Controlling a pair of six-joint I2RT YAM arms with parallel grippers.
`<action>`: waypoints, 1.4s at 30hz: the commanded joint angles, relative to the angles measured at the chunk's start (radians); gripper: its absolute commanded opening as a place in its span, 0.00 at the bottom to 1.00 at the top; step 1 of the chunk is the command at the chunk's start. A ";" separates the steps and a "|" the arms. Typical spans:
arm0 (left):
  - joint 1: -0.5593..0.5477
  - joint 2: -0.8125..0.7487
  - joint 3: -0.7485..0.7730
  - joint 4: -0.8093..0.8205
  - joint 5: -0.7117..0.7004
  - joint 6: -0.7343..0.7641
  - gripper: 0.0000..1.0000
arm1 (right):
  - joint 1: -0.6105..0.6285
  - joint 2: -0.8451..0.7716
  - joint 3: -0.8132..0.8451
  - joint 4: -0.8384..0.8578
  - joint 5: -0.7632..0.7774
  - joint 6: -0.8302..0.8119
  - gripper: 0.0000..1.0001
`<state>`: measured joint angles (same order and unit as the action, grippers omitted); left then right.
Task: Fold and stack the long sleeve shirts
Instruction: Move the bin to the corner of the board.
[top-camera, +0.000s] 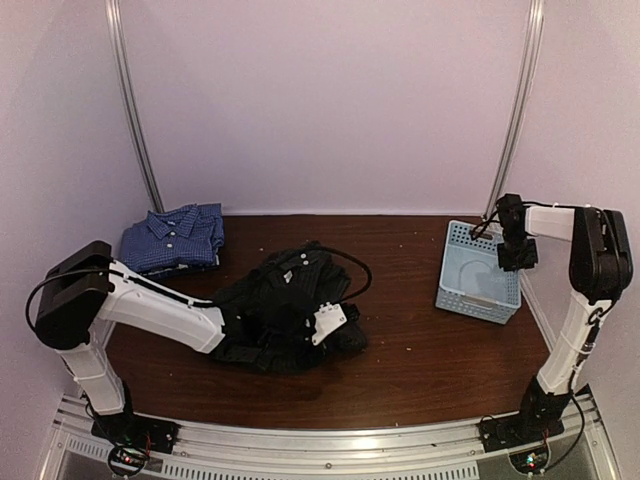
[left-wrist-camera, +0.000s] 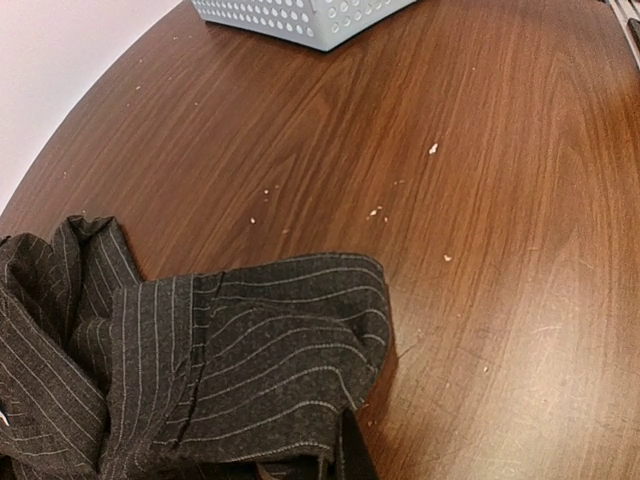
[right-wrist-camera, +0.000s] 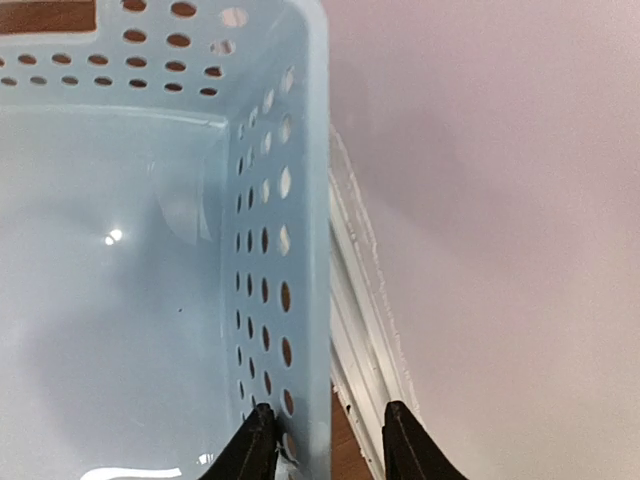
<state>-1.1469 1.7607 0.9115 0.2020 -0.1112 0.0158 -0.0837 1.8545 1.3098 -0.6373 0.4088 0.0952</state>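
Observation:
The black pinstriped shirt (top-camera: 285, 300) lies crumpled in the middle of the table. My left gripper (top-camera: 330, 322) is buried in its right side. In the left wrist view, a fold of the shirt (left-wrist-camera: 230, 360) drapes over the jaws, and only one dark fingertip (left-wrist-camera: 357, 455) shows, pressed against the cloth. The blue checked shirt (top-camera: 172, 238) lies folded at the back left. My right gripper (top-camera: 515, 255) is open, far from both shirts. Its fingers straddle the right wall of the basket (right-wrist-camera: 300, 250), one fingertip (right-wrist-camera: 255, 445) inside it and the other outside.
The light blue plastic basket (top-camera: 480, 272) stands at the right, close to the side wall and its metal rail (right-wrist-camera: 365, 330); its corner shows in the left wrist view (left-wrist-camera: 300, 15). Bare brown tabletop (left-wrist-camera: 470, 230) with small crumbs lies between the black shirt and the basket.

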 joint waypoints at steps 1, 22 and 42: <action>0.001 0.014 0.028 0.027 0.011 -0.013 0.00 | 0.001 0.038 0.085 -0.006 0.188 0.006 0.38; 0.001 0.065 0.074 0.005 -0.059 -0.080 0.00 | 0.392 -0.281 -0.095 0.116 -0.253 0.091 0.45; 0.001 0.086 0.095 -0.003 -0.068 -0.106 0.00 | 0.524 -0.061 -0.092 -0.005 -0.122 0.165 0.38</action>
<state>-1.1469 1.8259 0.9737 0.1776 -0.1726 -0.0769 0.4793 1.8263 1.2541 -0.6003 0.2115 0.2386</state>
